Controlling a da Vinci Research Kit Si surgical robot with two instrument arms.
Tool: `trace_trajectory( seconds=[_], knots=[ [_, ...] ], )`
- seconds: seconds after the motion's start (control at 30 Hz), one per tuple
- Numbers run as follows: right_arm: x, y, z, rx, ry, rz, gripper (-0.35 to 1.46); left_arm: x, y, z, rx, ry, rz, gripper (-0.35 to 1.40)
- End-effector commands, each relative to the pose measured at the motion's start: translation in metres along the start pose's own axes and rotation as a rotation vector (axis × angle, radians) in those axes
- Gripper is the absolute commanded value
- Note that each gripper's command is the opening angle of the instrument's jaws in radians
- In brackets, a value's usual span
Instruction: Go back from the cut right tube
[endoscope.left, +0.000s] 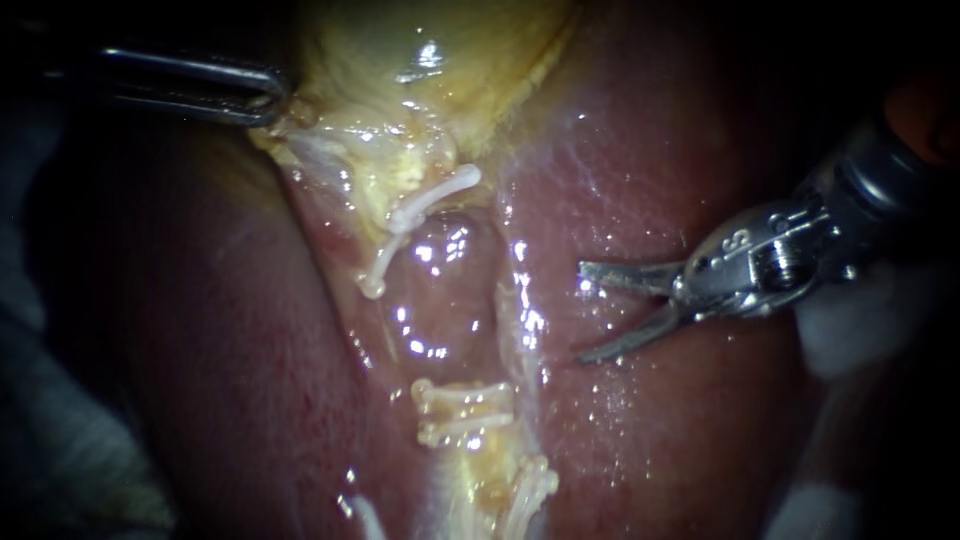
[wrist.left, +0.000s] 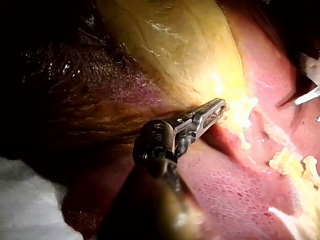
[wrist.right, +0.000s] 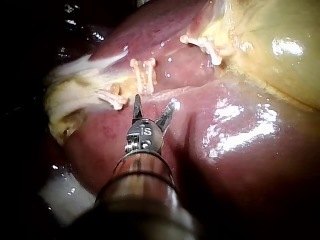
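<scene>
Jaws apart and empty on my right instrument (endoscope.left: 583, 313): it sits at the middle right of the endoscope frame, nearest the camera, with both tips pointing left over the wet red liver (endoscope.left: 680, 150). I can't tell whether the lower tip touches the surface.

Just left of those tips is the cut tube (endoscope.left: 466, 412). It runs top to bottom down the centre of the frame, so my jaws point across its long axis. Two clips lie on the upper end and a pair of clips (endoscope.left: 465, 395) on the lower stump, with a bare glistening gap between them. More clips show at the bottom edge, and I can't say for certain which tube is which.

My shaft comes in from the upper right, so I judge the way back is along it, up and right, directly away from the tube. Nothing lies in that path.

Farthest off, in the upper left of the frame, my left instrument (endoscope.left: 272, 95) has its jaws closed on the yellow edge of the gallbladder (endoscope.left: 430, 60), holding it taut. It's well apart from my right one, so it should stay out of this move.
</scene>
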Motion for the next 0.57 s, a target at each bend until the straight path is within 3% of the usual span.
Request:
trace_trajectory(
  seconds=[0.03,0.27,0.47,0.57],
  knots=[
    [0.0000,0.0000,0.0000,0.001,0.001,-0.006,1.40,-0.0001,-0.0002,0.0004,-0.001,0.000,0.001,-0.35],
    [-0.0001,0.0000,-0.0001,0.001,0.001,-0.006,1.40,-0.0012,-0.0010,0.0030,-0.006,-0.016,0.010,-0.35],
    [-0.0001,0.0000,0.0000,0.013,0.002,-0.006,1.42,-0.0013,-0.0010,0.0027,-0.007,-0.019,0.011,-0.35],
    [0.0000,0.0001,0.0006,0.080,0.011,-0.005,1.40,-0.0012,-0.0009,0.0019,-0.011,-0.022,0.010,-0.35]
  ],
)
